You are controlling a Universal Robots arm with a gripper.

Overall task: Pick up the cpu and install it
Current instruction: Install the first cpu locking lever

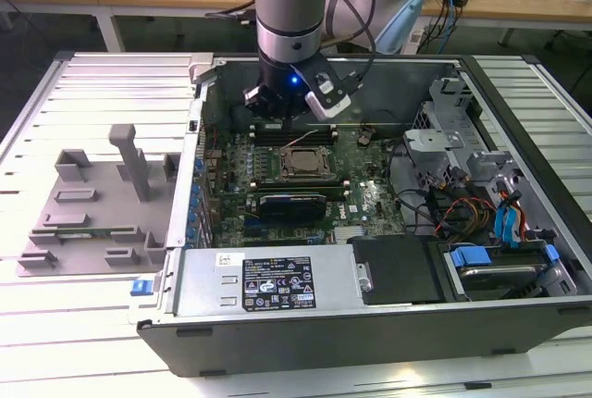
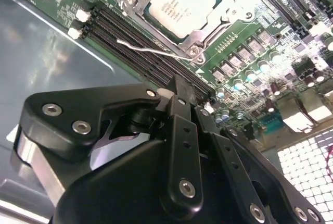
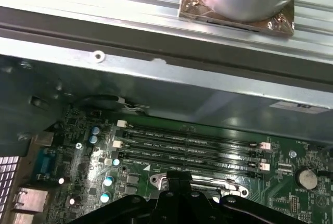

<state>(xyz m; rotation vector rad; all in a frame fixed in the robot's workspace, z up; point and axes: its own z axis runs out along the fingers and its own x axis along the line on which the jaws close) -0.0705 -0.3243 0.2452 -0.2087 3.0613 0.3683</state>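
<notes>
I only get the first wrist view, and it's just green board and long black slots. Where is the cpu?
Observer: In the second wrist view the cpu lies flat inside its socket frame, silvery top up.
Operator: Is the claw touching it?
Observer: No. In that view the claw is apart from it, over the long slots beside the socket.
Operator: What's outside the case?
Observer: In the exterior view a grey tray sits on the exterior view's left of the computer case.
</notes>
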